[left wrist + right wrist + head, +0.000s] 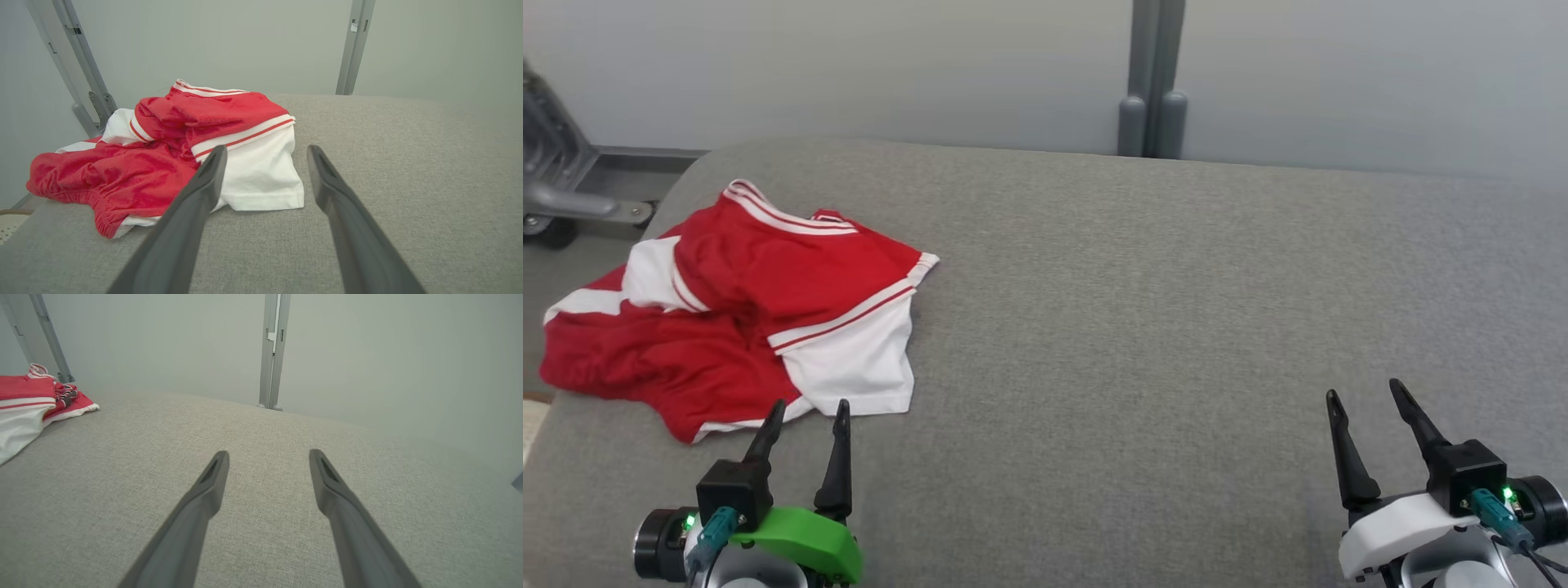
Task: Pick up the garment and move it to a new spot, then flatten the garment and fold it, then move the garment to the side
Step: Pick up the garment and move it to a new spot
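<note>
A crumpled red and white garment (pixel 743 302) lies bunched at the left end of the grey padded surface (pixel 1143 310), part of it hanging over the left edge. My left gripper (pixel 809 410) is open just in front of the garment's white near panel, touching nothing. In the left wrist view the garment (pixel 171 159) sits beyond the open left gripper (pixel 267 153). My right gripper (pixel 1364 394) stands open at the lower right, far from the cloth. In the right wrist view the right gripper (pixel 269 457) hovers over bare fabric, with the garment (pixel 28 404) at the far left.
A pale wall with a grey vertical post (pixel 1152 82) runs behind the surface. A grey metal frame on wheels (pixel 556 180) stands past the surface's left end. The surface's rounded left corner (pixel 547 441) drops off beside the garment.
</note>
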{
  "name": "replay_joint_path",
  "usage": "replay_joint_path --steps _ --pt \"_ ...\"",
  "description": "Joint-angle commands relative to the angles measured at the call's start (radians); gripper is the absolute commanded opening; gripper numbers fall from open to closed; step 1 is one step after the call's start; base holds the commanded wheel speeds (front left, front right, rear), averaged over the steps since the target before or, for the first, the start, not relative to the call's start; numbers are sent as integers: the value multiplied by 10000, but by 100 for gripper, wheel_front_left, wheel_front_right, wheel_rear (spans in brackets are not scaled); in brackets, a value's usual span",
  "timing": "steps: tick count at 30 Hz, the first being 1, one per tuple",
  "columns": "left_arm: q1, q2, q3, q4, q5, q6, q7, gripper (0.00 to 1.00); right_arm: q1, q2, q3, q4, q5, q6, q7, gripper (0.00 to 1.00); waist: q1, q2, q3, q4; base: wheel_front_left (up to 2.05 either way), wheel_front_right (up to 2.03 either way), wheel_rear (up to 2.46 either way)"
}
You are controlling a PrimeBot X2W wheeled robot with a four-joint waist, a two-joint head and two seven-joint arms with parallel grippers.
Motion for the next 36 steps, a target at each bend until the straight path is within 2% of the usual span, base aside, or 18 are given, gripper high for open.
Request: replay_joint_path --steps 1,7,12,20,25,28,36 --pt "125 52 60 26 -16 8 -31 100 -30 -4 137 51 44 -3 -36 100 0 0 -188 1447 0 0 0" --pt "468 194 289 30 -87 102 -20 100 -220 49 571 153 110 -3 -34 100 0 0 -351 2829 0 0 0" --pt "683 281 534 -69 -174 159 -20 100 -447 88 983 258 145 -3 -36 100 0 0 -339 3325 0 0 0" --pt "654 159 698 -218 -257 169 -20 100 -575 9 1222 272 220 -3 -34 100 0 0 -107 3324 0 0 0" --pt "-243 -58 466 -170 -427 101 -20 100 -961 -257 1309 42 121 -3 -34 100 0 0 785 2938 0 0 0" --pt "-1392 -226 202 167 -839 14 216 100 -1348 -541 1340 -54 33 -5 -34 100 0 0 1641 2692 0 0 0" --pt "-5328 -450 -799 1585 -3375 -91 2305 100 -2318 -1121 1417 -189 -43 -5 -34 100 0 0 3636 2099 0 0 0"
